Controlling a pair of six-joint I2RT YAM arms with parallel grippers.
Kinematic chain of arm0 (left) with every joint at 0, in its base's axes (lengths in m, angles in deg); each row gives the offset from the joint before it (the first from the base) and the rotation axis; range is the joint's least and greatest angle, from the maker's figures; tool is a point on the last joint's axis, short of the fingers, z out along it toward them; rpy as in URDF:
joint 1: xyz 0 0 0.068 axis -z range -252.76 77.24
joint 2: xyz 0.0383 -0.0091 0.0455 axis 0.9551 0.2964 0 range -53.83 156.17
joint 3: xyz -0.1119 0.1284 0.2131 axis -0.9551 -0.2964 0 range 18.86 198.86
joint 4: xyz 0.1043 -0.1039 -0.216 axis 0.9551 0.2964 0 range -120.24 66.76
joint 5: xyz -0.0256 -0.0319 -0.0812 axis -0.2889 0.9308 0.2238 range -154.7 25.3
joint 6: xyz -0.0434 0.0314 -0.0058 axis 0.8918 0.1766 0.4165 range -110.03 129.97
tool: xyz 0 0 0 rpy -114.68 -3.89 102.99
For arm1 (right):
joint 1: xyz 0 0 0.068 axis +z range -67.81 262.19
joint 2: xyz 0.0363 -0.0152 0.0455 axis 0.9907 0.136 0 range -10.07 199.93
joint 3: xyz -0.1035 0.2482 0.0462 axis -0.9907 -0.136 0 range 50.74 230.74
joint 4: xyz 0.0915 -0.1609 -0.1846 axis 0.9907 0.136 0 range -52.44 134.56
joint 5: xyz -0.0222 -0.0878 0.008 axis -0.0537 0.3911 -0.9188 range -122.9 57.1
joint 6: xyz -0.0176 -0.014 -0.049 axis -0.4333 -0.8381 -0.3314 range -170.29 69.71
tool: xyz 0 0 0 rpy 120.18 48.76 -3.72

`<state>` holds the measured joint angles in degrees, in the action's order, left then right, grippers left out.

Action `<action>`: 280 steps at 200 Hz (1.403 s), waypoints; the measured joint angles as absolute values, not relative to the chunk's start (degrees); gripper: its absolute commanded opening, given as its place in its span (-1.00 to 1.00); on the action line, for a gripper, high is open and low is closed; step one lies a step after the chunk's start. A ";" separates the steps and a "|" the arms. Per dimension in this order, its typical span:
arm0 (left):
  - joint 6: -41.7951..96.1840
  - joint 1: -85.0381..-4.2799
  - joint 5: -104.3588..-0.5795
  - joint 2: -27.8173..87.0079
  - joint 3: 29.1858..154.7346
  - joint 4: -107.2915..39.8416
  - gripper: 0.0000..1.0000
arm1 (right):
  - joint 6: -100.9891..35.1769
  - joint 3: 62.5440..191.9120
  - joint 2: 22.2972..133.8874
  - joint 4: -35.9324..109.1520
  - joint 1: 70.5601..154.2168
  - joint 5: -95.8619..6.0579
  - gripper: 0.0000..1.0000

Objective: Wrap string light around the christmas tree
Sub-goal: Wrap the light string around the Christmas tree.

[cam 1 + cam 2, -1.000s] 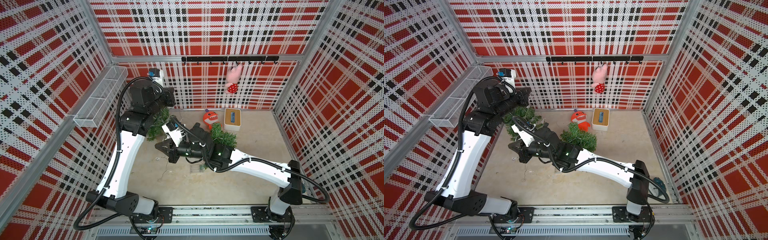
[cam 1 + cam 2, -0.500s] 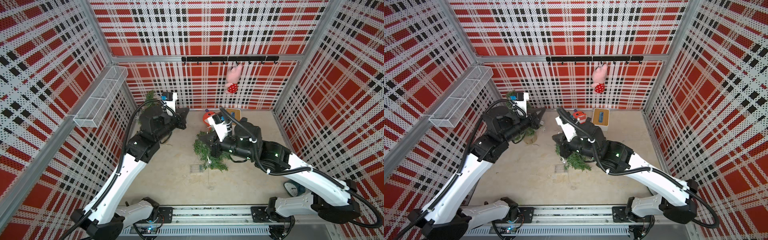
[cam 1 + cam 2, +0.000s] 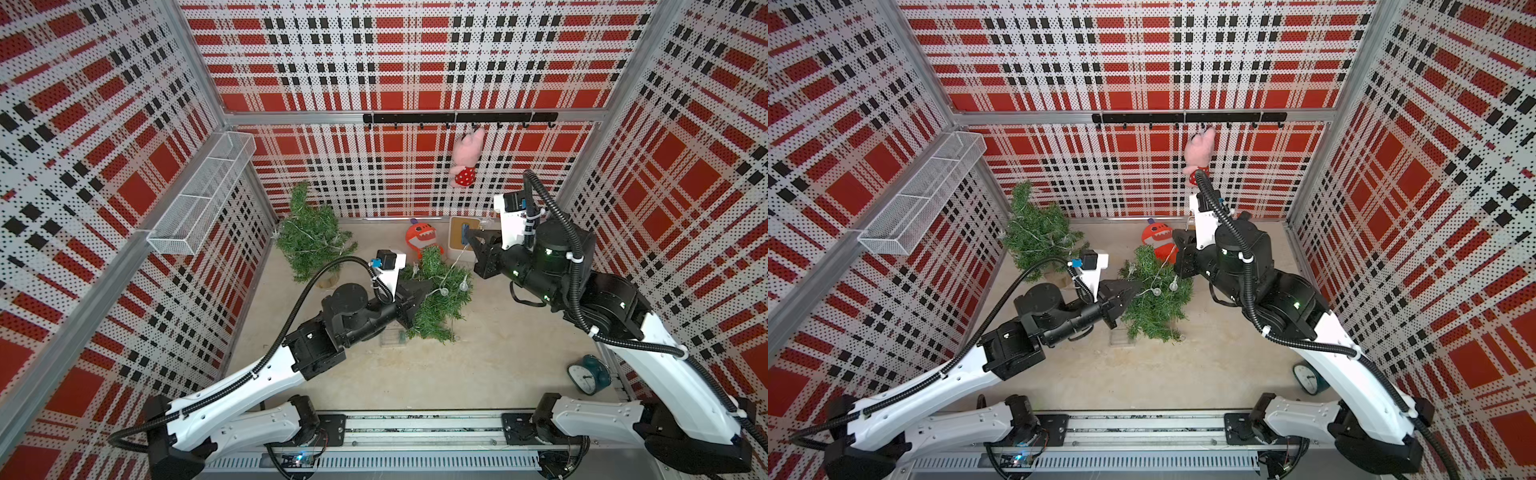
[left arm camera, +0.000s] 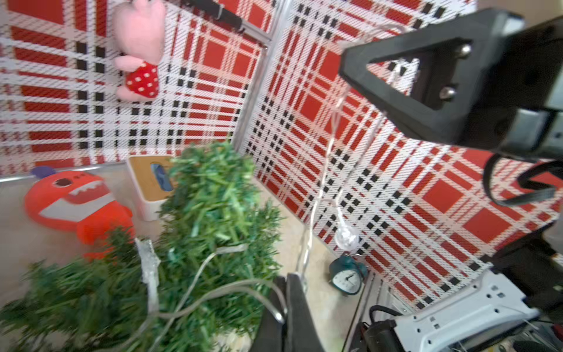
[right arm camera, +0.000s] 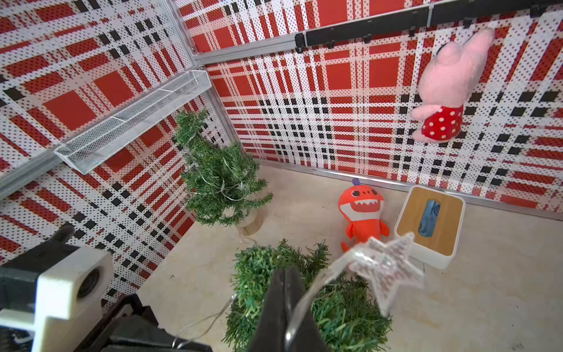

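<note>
The christmas tree (image 3: 436, 303) sits in the middle of the worktop (image 3: 478, 374), in front of the orange shark toy (image 3: 419, 239), with the string light (image 3: 444, 291) draped across its upper branches. In both top views the left tool (image 3: 428, 289) is pressed against the tree's side. The right tool (image 3: 466, 240) is held up behind the tree, near the tissue box (image 3: 457, 243). A thin wire with two round bulbs runs between them. From up there I can't make out the jaws.

The wrist views settle it. The left wrist view shows the left tool (image 4: 288, 292) pinched tight on the wire. From there the strand climbs past a clear bulb to the right tool (image 4: 344, 65). The right wrist view shows the right tool (image 5: 285, 274) closed too, with the wire trailing along it. A clear star lamp (image 5: 387, 265) hangs just beside its tip, and the top views barely show it.

In a top view the right arm (image 3: 1237, 257) covers the tissue box. A second tree (image 3: 309, 237) stands in the back left corner with wire on it, out of the left wrist view's sight. A teal clock (image 3: 588, 374) near the right arm's base shows there, but not in the right wrist view.
</note>
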<state>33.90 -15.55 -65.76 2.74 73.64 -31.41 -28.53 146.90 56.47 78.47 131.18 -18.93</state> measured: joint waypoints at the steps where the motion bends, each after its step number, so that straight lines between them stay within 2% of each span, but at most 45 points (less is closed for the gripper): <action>1: 33.87 -15.50 -65.76 2.74 73.64 -31.50 -0.59 | -28.66 147.05 56.47 78.47 131.18 -19.08 -1.00; 18: 33.20 -15.57 -65.36 2.74 73.64 -32.92 -0.11 | -29.76 148.75 56.32 78.64 131.33 -18.64 -1.00; 40: 32.78 -18.35 -63.49 2.55 73.38 -33.36 0.18 | -30.85 148.19 55.01 79.25 131.09 -15.71 -1.00; 70: 33.15 -26.32 -58.52 0.62 70.41 -33.44 0.61 | -31.92 142.79 52.06 78.68 128.82 -14.47 -1.00; 106: 32.41 -32.46 -56.14 0.54 69.88 -33.47 0.68 | -32.03 134.68 52.54 77.13 124.77 -16.74 -1.00; 159: 23.89 -26.69 -59.81 8.69 69.90 -40.16 0.75 | -30.52 131.84 52.43 78.68 113.69 -18.66 -1.00; 198: 19.84 -23.04 -64.77 15.84 71.85 -44.20 0.62 | -29.62 128.87 50.79 77.92 112.75 -19.73 -1.00; 226: 18.18 -22.91 -69.71 19.09 73.03 -48.22 0.29 | -29.19 126.26 50.77 76.76 112.75 -22.64 -1.00; 233: 18.05 -22.98 -70.65 19.44 73.03 -49.18 0.14 | -29.10 126.33 50.77 76.46 112.75 -23.78 -1.00; 252: 17.48 -23.31 -71.99 19.81 72.90 -52.46 -0.45 | -28.93 127.20 50.70 75.58 112.75 -26.44 -1.00; 268: 16.21 -23.57 -72.56 20.56 72.79 -53.60 -0.85 | -28.84 127.73 50.70 74.93 112.75 -27.80 -1.00; 276: 14.82 -23.94 -72.67 21.32 72.79 -54.32 -1.00 | -28.84 127.82 50.72 74.58 112.75 -28.11 -1.00; 280: 14.62 -24.27 -72.47 21.74 72.79 -55.19 -1.00 | -28.86 127.84 50.72 74.49 112.75 -28.24 -1.00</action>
<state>14.62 -24.27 -72.47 21.74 72.79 -55.19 -28.86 127.84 50.72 74.49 112.75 -28.24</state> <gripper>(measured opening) 0.098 0.043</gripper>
